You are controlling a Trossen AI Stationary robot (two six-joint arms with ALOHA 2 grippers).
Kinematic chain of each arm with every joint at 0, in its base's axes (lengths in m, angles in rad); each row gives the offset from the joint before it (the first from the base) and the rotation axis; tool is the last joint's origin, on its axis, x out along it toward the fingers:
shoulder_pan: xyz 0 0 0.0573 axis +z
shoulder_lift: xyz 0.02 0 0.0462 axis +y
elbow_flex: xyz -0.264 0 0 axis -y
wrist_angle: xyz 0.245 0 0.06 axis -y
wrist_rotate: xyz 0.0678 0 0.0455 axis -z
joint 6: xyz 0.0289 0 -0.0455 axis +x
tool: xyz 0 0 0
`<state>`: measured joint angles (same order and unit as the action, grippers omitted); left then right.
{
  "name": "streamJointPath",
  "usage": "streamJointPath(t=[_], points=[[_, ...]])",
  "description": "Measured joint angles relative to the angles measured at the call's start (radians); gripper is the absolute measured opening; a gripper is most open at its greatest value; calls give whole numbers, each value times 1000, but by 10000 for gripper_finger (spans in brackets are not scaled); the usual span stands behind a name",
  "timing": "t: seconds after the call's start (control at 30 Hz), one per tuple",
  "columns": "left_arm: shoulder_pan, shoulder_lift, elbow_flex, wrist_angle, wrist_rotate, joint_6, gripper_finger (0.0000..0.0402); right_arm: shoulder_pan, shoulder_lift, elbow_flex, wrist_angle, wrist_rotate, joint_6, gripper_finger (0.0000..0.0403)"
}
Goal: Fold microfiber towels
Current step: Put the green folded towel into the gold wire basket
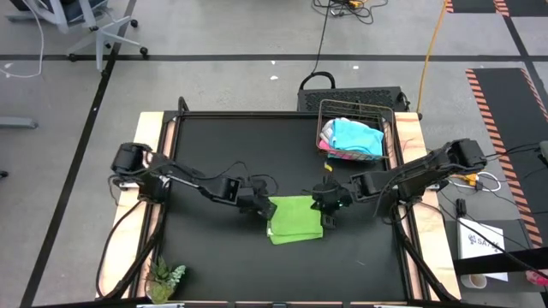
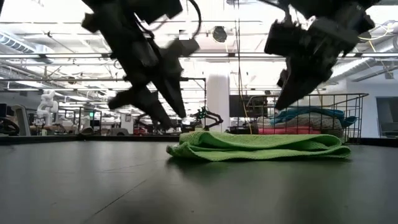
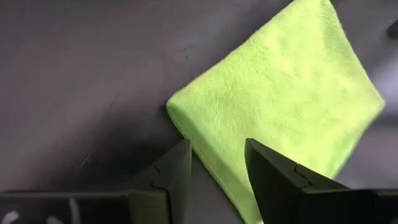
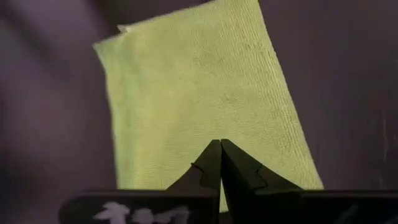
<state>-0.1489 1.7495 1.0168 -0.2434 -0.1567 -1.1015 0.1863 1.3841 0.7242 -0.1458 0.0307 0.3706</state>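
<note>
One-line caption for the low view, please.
Folded lime green towel lies flat on the black table; the open left pincer and shut right pincer hang above its ends.

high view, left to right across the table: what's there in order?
Small plant → left end effector → lime green towel → right end effector → wire basket of towels.

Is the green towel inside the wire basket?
No, the green towel lies folded on the black table, apart from the wire basket.
</note>
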Motion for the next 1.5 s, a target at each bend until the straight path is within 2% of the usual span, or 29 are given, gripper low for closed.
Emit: streamJointPath(t=[0.17, 0.4, 0.63, 0.8, 0.97, 1.07, 1.2, 1.5], points=[[-44, -55, 3, -80, -17, -107, 152, 1, -82, 0, -96, 4, 84, 0], [-108, -54, 2, -107, -50, -239, 152, 8, -131, 0, -265, 47, 192, 0], [-120, -49, 2, -111, -79, -246, 152, 10, -125, 0, -290, 9, 239, 3], [-120, -40, 3, -102, -53, -214, 157, 8, -125, 0, -324, -5, 254, 42], [-113, 2, 4, -73, -48, -228, 187, 5, -125, -2, -331, -4, 310, 97], [-99, 40, 0, -55, -16, -247, 207, 5, -125, -35, -296, -2, 355, 125], [-76, 84, 1, 43, 38, -243, 227, 5, -125, -132, -145, -25, 459, 148], [-27, 97, 2, 101, 63, -193, 235, 5, -125, -296, 119, -59, 600, 160]])
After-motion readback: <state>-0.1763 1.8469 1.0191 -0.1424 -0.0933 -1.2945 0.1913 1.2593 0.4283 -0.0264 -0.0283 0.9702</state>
